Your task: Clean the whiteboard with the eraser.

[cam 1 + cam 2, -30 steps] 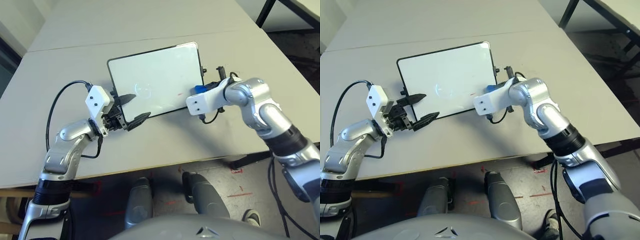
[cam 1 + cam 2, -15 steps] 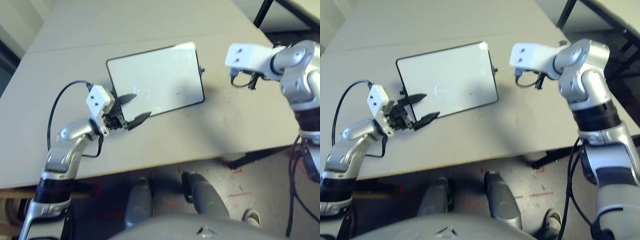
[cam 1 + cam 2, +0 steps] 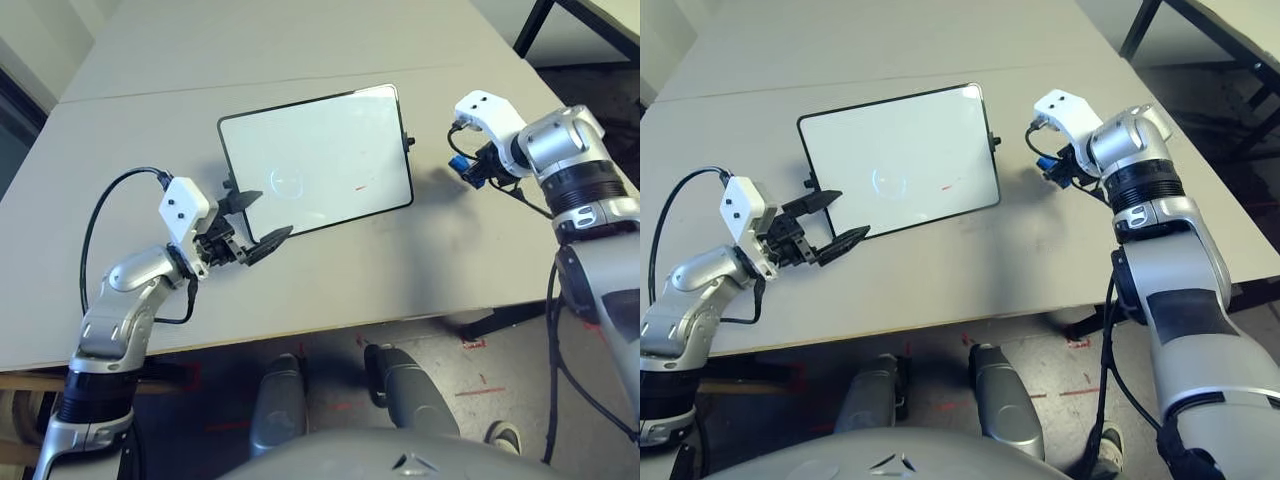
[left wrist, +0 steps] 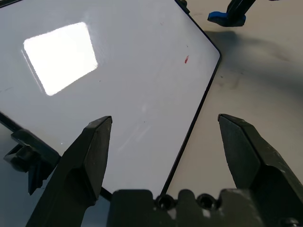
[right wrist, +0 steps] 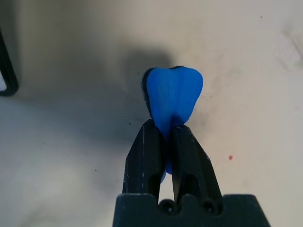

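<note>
eraser [image 3: 460, 166]: right of frame, just off the whiteboard's [image 3: 310, 150] right edge; looked raised over the counter [image 3: 350, 285]
long axis: roughly in line with the gripping fingers, broad end past the tips; dark face mostly hidden
right end effector [image 5: 166, 124]: closed on eraser's pinched middle
red mark [image 3: 361, 187]: whiteboard's lower right part, picture-left and slightly below eraser
nearer arm: right, by far
left end effector [image 3: 277, 211]: wide open, nothing held, at whiteboard's lower left corner
next, my read: right arm let go of eraser, right of whiteboard; left could brace
risk: board sliding if unbraced
</note>
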Action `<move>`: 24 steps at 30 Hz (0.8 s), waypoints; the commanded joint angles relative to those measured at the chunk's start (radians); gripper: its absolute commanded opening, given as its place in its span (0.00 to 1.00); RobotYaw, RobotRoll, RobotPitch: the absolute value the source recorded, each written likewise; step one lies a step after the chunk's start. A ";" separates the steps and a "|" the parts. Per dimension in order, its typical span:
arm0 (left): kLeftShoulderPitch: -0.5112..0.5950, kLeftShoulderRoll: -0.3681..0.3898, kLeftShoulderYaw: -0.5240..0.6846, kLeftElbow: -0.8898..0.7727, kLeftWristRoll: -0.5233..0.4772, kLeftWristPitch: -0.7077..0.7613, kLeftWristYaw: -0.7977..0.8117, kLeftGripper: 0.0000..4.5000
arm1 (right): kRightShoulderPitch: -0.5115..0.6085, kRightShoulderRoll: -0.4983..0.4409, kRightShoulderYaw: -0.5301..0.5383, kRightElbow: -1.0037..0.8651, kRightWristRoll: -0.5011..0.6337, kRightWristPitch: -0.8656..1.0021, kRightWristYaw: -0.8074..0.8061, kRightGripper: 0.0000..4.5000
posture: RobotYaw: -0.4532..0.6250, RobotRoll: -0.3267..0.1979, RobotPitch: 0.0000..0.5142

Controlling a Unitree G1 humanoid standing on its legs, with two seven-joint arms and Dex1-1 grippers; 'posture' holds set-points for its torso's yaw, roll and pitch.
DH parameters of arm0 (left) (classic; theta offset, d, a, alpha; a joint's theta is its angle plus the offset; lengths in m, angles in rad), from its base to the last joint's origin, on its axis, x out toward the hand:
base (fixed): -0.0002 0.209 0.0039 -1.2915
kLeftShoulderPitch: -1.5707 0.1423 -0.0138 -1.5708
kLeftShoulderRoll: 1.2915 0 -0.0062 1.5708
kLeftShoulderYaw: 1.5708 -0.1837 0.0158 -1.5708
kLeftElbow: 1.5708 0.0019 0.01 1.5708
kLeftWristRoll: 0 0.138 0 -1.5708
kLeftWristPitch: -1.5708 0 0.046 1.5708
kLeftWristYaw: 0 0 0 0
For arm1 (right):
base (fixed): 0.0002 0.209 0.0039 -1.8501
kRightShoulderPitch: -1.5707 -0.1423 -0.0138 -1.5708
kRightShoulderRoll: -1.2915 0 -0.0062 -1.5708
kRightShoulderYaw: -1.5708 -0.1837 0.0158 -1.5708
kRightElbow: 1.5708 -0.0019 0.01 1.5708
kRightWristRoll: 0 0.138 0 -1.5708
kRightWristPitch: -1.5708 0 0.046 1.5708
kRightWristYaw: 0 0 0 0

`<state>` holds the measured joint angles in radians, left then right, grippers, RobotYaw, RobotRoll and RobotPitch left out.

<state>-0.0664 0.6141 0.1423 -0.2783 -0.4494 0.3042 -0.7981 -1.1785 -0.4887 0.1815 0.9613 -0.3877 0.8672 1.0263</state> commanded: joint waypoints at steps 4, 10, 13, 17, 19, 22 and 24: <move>0.028 0.008 0.060 -0.030 -0.021 0.004 0.019 1.00 | -0.047 0.046 -0.053 0.124 0.099 0.070 -0.121 0.26 | 0.44 0.62 0.26; 0.054 0.016 0.221 -0.039 -0.089 0.039 0.077 1.00 | -0.050 0.047 -0.115 0.046 0.197 0.115 -0.176 0.77 | 0.47 0.62 0.30; 0.042 0.017 0.300 -0.028 -0.109 0.064 0.133 1.00 | -0.013 0.016 -0.159 -0.056 0.254 0.111 -0.189 1.00 | 0.49 0.62 0.33; 0.015 0.037 0.381 0.030 -0.082 0.093 0.232 1.00 | 0.087 -0.023 -0.245 -0.207 0.347 0.069 -0.204 1.00 | 0.51 0.62 0.35; 0.008 0.047 0.419 0.078 -0.057 0.102 0.288 1.00 | 0.165 -0.039 -0.292 -0.277 0.383 -0.051 -0.228 1.00 | 0.52 0.62 0.37; -0.012 0.059 0.459 0.150 -0.045 0.099 0.331 1.00 | 0.265 -0.061 -0.342 -0.335 0.422 -0.205 -0.256 1.00 | 0.51 0.62 0.37; -0.026 0.063 0.469 0.188 -0.039 0.098 0.351 1.00 | 0.316 -0.066 -0.377 -0.355 0.457 -0.316 -0.262 1.00 | 0.50 0.62 0.37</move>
<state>-0.0777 0.6681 0.6001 -0.1217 -0.5025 0.3927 -0.4651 -0.8824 -0.5443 -0.1585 0.6429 0.0315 0.6452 0.7715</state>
